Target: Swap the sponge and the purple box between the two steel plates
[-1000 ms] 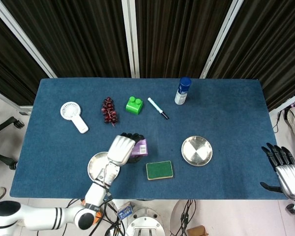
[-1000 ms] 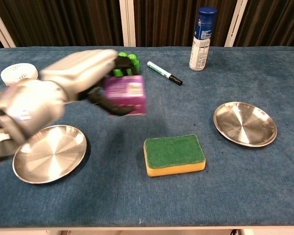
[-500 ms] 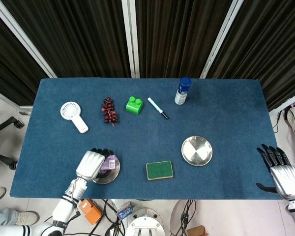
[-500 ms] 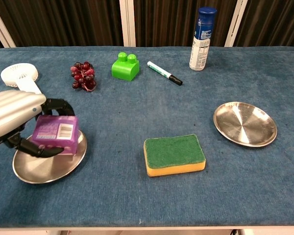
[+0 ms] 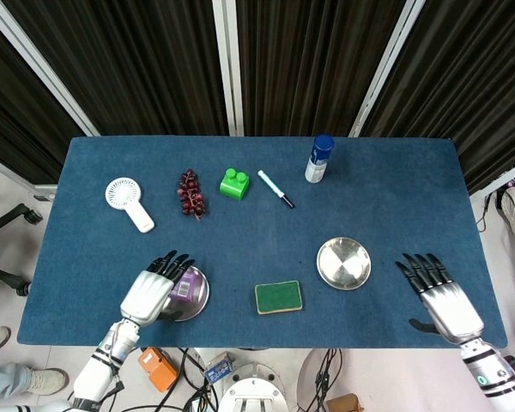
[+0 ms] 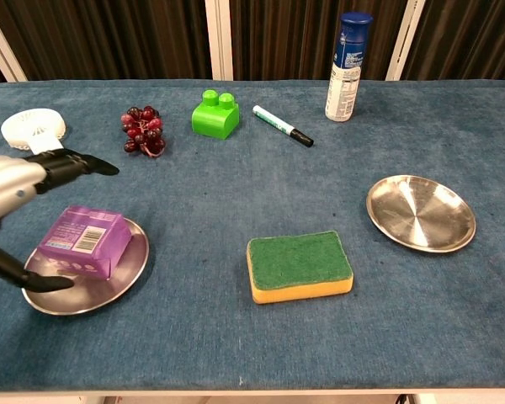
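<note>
The purple cardboard box (image 6: 79,241) lies in the round steel plate on the left (image 6: 122,276), resting tilted against its shallow dish, and the left hand (image 6: 13,189) hovers just over it with its fingers (image 6: 74,162) spread and nothing in their hold. The green-topped yellow sponge (image 6: 300,265) lies flat on the blue cloth surface (image 6: 261,185) between the two plates, and the round steel plate on the right (image 6: 421,213) holds nothing. The right hand (image 5: 442,296) is open too, fingers apart, near the right edge of the surface, just beyond that plate.

Judged from this layout, the box placement is done and the sponge is the remaining piece. The left hand would do well to lift straight up and clear the box without brushing it, since the box sits at a slant and could slide off the rim. The right hand is the better candidate for the sponge: it should come down over the sponge's short sides, pinch the soft body firmly, and set it flat in the middle of the right plate, which is light and may skid if nudged.
</note>
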